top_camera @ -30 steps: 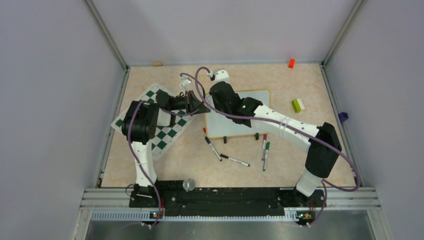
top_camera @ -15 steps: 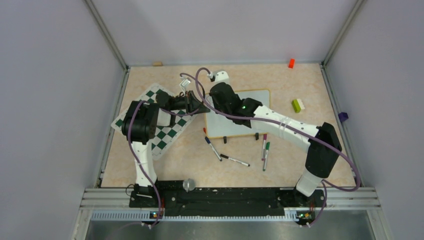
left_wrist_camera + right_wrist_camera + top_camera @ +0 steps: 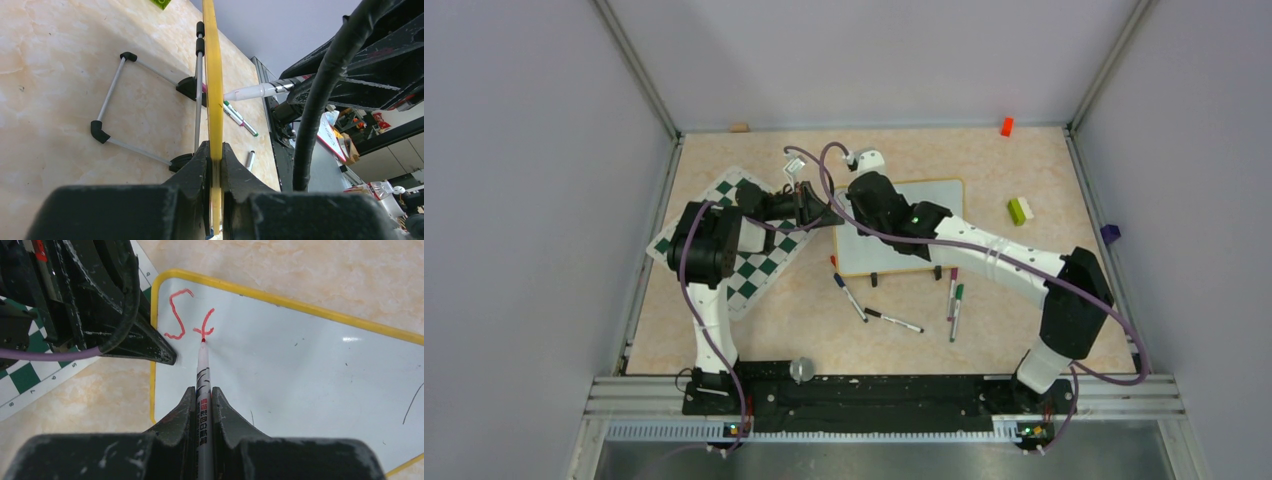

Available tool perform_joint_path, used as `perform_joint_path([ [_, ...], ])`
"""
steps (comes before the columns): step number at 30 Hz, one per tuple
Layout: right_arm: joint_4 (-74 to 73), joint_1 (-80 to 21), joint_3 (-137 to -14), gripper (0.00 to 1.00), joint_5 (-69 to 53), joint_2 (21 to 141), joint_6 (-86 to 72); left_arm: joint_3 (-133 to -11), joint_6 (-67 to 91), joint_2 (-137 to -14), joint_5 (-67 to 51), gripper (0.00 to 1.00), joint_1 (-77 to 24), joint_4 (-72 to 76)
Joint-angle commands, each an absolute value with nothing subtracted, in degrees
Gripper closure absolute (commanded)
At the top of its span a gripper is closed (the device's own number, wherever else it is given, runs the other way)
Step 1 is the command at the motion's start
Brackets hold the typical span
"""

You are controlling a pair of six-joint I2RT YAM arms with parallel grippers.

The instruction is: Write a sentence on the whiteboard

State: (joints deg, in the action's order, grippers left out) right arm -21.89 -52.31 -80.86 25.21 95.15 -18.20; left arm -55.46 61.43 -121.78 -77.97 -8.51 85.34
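The whiteboard [image 3: 936, 198] stands tilted on its black feet [image 3: 187, 87] at mid table. Its face [image 3: 300, 370] bears the red letters "St" [image 3: 192, 315], the start of the sentence, near the top left corner. My right gripper [image 3: 202, 392] is shut on a red marker [image 3: 202, 367]. The marker's tip touches the board at the foot of the "t". My left gripper [image 3: 215, 150] is shut on the board's yellow frame [image 3: 215, 75] and clamps its left edge [image 3: 832, 215]. In the top view my right arm hides the letters.
A green-and-white chessboard mat [image 3: 754, 265] lies left of the board under my left arm. Several loose markers [image 3: 894, 320] lie in front of the board. A green-white block [image 3: 1020, 210], a red block [image 3: 1006, 126] and a purple thing [image 3: 1110, 233] sit toward the right.
My right wrist has shifted slightly toward my base over the board. The left arm and the board have not moved.
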Motion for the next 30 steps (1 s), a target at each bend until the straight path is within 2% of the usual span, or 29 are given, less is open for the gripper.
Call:
perform_joint_path([
  [1, -21.46, -51.65, -79.28, 1.0, 24.62, 93.1, -18.87, -55.55, 61.61, -119.45, -77.54, 1.0, -8.7, 92.81],
  [12, -21.94, -51.66, -78.19, 1.0, 26.47, 92.54, -18.79, -55.6, 61.6, -119.58, -77.64, 1.0, -8.7, 92.76],
  [30, -23.63, -51.56, -83.93, 1.0, 27.93, 93.42, -16.54, -55.64, 61.61, -119.53, -77.65, 1.0, -8.68, 92.81],
])
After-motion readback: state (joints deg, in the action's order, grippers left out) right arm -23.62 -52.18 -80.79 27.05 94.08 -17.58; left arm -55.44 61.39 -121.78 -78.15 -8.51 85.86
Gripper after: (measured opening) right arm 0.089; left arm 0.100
